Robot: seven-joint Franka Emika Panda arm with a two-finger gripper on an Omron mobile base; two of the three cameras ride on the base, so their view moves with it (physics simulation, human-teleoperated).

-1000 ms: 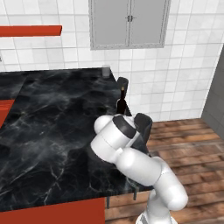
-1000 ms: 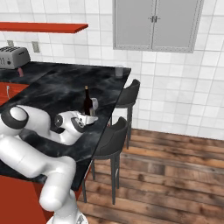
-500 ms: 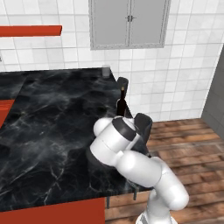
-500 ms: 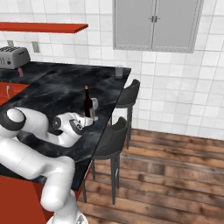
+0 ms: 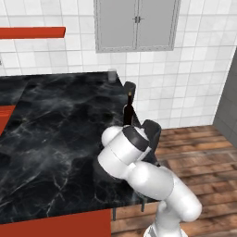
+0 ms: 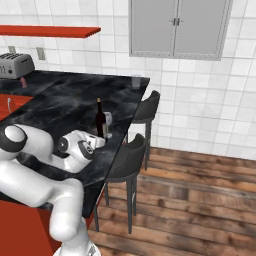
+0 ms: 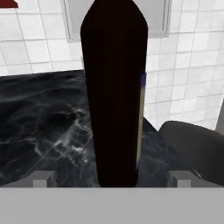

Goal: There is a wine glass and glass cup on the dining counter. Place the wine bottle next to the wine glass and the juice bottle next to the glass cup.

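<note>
The tall, almost black glass wine bottle (image 6: 100, 118) stands upright near the right edge of the black white-veined marble table (image 6: 60, 102), just beside the small clear stemmed wine glass (image 6: 108, 120). No label writing is readable. The claw (image 6: 98, 142) sits spread apart backed away from the bottle.

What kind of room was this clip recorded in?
A rendered home kitchen with a bar-style dining counter: black marble top, dark bar stools along its edge, white tiled walls with a grey wall cabinet, and a toaster on the back counter.
</note>
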